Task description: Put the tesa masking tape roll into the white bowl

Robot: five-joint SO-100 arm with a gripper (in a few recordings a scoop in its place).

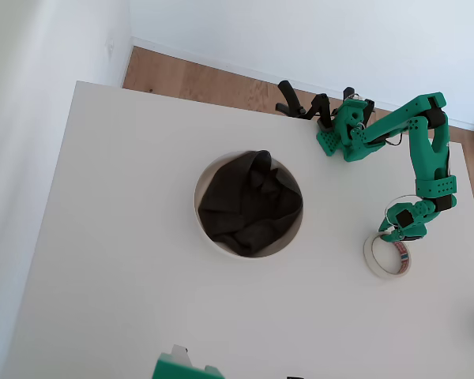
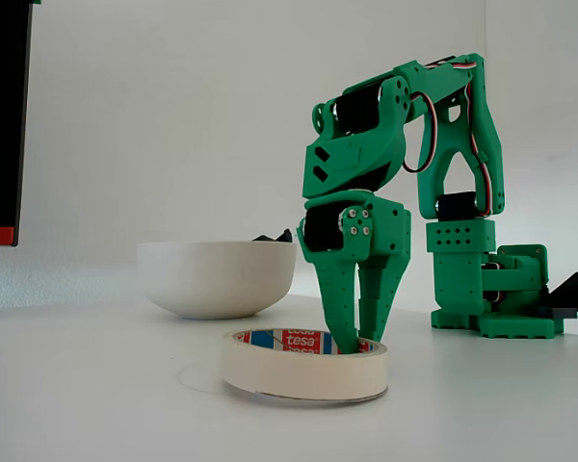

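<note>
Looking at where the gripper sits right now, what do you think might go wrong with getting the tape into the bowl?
1. The gripper has one fingertip down inside the tape roll and one outside, pinching its far wall; a thin hold could let the flat ring slip or tilt when lifted.
2. The white bowl is already filled with dark cloth, so the tape may land on top and sit unevenly.

"tesa" in white on red, tape roll [image 2: 304,363] inner core

A plain room: white table [image 1: 126,237], white walls [image 1: 300,31], wooden floor [image 1: 205,79].
</note>
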